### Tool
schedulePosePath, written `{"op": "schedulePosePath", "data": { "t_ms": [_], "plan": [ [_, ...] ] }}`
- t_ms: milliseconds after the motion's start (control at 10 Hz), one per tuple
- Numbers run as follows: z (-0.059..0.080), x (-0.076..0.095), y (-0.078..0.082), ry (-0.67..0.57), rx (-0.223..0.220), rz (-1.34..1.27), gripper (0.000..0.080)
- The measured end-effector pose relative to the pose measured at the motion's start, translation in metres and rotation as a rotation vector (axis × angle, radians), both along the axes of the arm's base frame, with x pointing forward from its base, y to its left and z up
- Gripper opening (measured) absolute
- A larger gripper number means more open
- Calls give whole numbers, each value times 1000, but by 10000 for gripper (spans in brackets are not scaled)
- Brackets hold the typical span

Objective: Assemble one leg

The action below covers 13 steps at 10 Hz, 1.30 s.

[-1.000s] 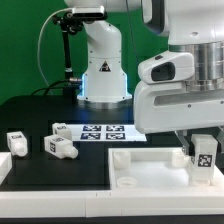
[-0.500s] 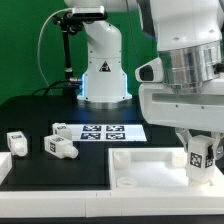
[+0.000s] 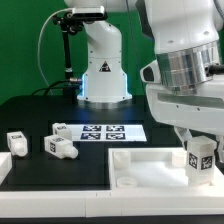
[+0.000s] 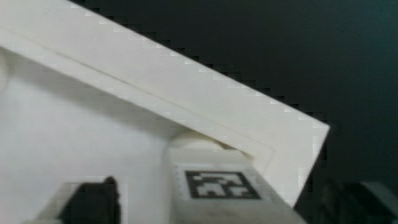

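My gripper [image 3: 202, 152] is open around a leg [image 3: 202, 160], a small white block with a black-and-white tag on its face. The leg is upright at the right corner of the large flat white rimmed piece [image 3: 140, 165], at the exterior view's right. In the wrist view the leg [image 4: 217, 186] stands between my dark fingers [image 4: 89, 203], right by the corner of the white rimmed piece [image 4: 125, 120]. Whether the leg's lower end touches the piece is hidden.
Three more white legs lie on the black table at the exterior view's left, one [image 3: 16, 142] near the edge and two [image 3: 60, 147] beside it. The marker board [image 3: 100, 131] lies behind them. The robot base [image 3: 102, 70] stands at the back.
My wrist has turned and the gripper has opened around the leg. The other legs have not moved.
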<state>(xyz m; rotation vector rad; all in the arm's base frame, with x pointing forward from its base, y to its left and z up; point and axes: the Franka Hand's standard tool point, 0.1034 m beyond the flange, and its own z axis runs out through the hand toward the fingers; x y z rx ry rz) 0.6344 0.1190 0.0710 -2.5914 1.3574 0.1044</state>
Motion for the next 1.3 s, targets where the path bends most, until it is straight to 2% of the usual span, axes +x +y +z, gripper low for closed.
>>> {"op": "schedulePosePath", "data": {
  "t_ms": [300, 700, 800, 900, 1000, 1200, 1300],
  "plan": [
    [2, 2, -1, -96, -55, 541, 647],
    [1, 2, -2, -148, -67, 806, 649],
    [2, 5, -5, -181, -131, 1100, 649],
    [4, 9, -4, -189, -159, 1211, 649],
    [4, 9, -4, -189, -154, 1187, 649],
    [4, 9, -4, -187, -153, 1172, 387],
    [4, 10, -5, -169, -150, 1055, 292]
  ]
}}
